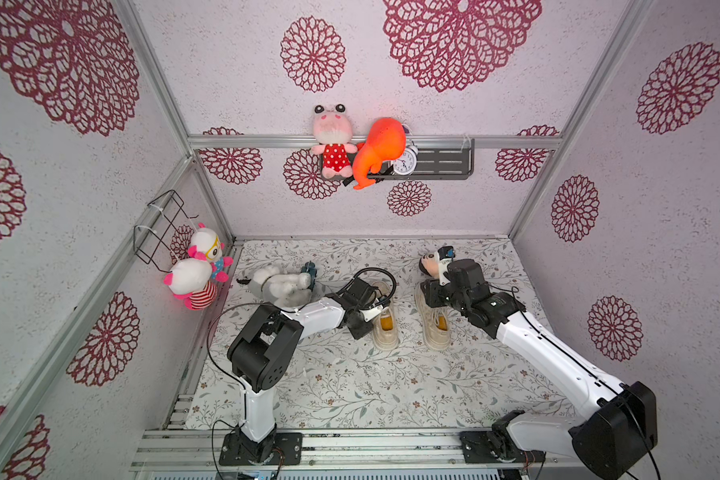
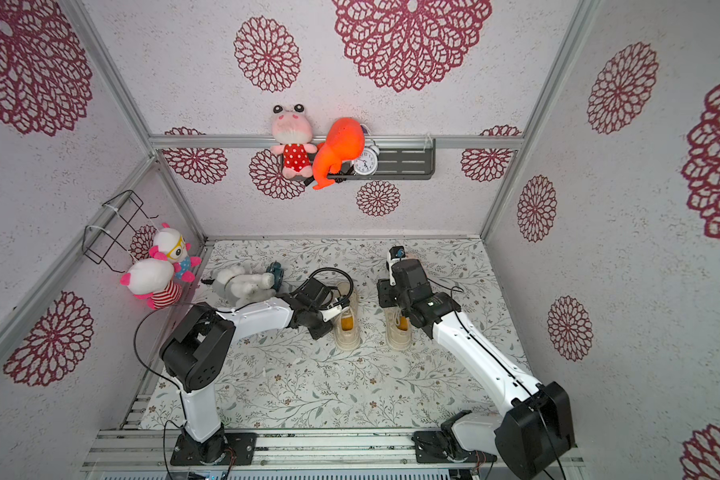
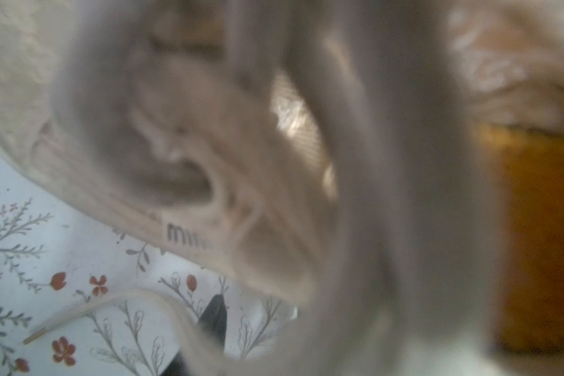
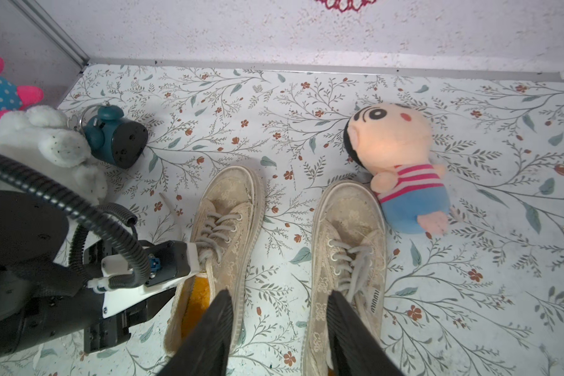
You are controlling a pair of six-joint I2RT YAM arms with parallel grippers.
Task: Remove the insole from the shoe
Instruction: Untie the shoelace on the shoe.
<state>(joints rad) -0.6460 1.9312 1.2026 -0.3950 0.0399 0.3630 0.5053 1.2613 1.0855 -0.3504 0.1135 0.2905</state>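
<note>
The left gripper [image 1: 380,311] sits at the opening of a beige shoe [image 4: 228,208] above its orange insole [image 4: 192,302], its jaws open, though whether they are moving is impossible to tell, while the right gripper [image 4: 279,294] hovers with jaws spread.

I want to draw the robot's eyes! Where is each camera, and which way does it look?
Top views: high above the arm bases, looking down at the floral table; the left arm and right arm show whole.
Left wrist: on the left arm, very close to the left shoe; blurry, no robot part clear.
Right wrist: on the right arm, looking down toward the back wall; right shoe, open right gripper and the left arm's wrist show.
Shared: both wrist views show the left shoe's orange insole.
</note>
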